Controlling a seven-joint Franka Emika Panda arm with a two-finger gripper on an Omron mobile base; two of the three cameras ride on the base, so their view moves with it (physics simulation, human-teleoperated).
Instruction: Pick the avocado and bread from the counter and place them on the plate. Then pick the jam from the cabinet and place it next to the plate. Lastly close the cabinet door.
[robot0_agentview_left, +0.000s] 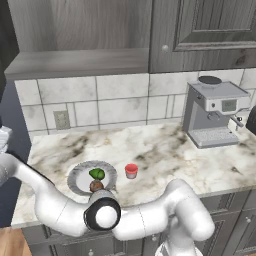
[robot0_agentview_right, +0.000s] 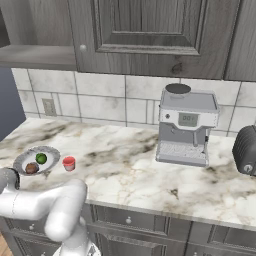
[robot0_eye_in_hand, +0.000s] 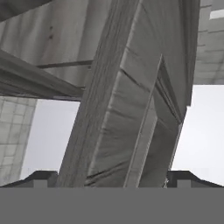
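The plate (robot0_agentview_left: 80, 187) sits on the counter (robot0_agentview_left: 165, 145) at the front left, with the green avocado (robot0_agentview_left: 97, 174) and the brown bread (robot0_agentview_left: 96, 186) lying on it. Just right of the plate stands the red jam (robot0_agentview_left: 131, 170). From the other side the plate (robot0_agentview_right: 25, 157), avocado (robot0_agentview_right: 41, 158), bread (robot0_agentview_right: 32, 168) and jam (robot0_agentview_right: 69, 163) appear at the left. Above, the cabinet (robot0_agentview_left: 75, 30) is open over its grey shelf board. In the hand view my gripper (robot0_eye_in_hand: 111, 178) is open, and the cabinet door (robot0_eye_in_hand: 127, 109) rises close up, edge-on, between the two finger tips.
A grey coffee machine (robot0_agentview_left: 212, 112) stands at the back right of the counter, and a dark ribbed appliance (robot0_agentview_right: 245, 150) sits further right. A closed neighbouring cupboard door with a round knob (robot0_agentview_left: 165, 48) hangs over them. A wall socket (robot0_agentview_left: 61, 119) is set in the tiled backsplash.
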